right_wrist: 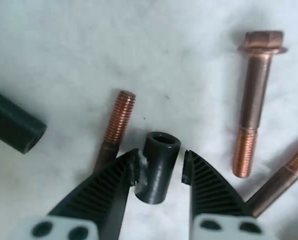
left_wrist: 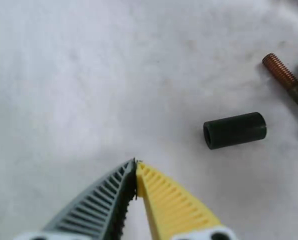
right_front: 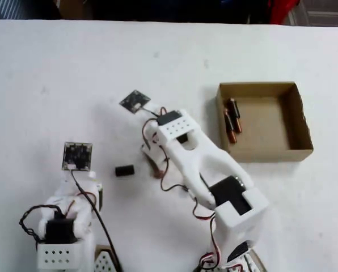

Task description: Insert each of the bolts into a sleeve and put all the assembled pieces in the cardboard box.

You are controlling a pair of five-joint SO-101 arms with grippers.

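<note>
1. White table (right_front: 55, 68), matte and bare-looking, carries everything. The box (right_front: 271, 124) sits at 3 o'clock with two assembled pieces (right_front: 232, 120) inside. The loose parts lie near the centre.
2. The right gripper (right_wrist: 161, 155) is spread astride a sleeve (right_wrist: 157, 172). One finger is touching it and the other is just off it, so nothing is clamped yet. A lopsided close could roll or kick the round sleeve out sideways.
3. A threaded bolt (right_wrist: 118, 122) lies just beside that sleeve, partly under one finger. The closing finger may catch it and drag or pinch both together.
4. The headed bolt (right_wrist: 254, 100) is near. A knocked sleeve could scatter it, and smooth metal will probably skid on this surface.
5. The left gripper (left_wrist: 136, 165) is closed on nothing at 7 o'clock. A second sleeve (left_wrist: 235, 130) lies apart from it, so I judge it cannot steady anything yet.
6. Beyond the table's 12 o'clock edge the room is dark, with something red (right_front: 282, 8) at 1 o'clock.
</note>
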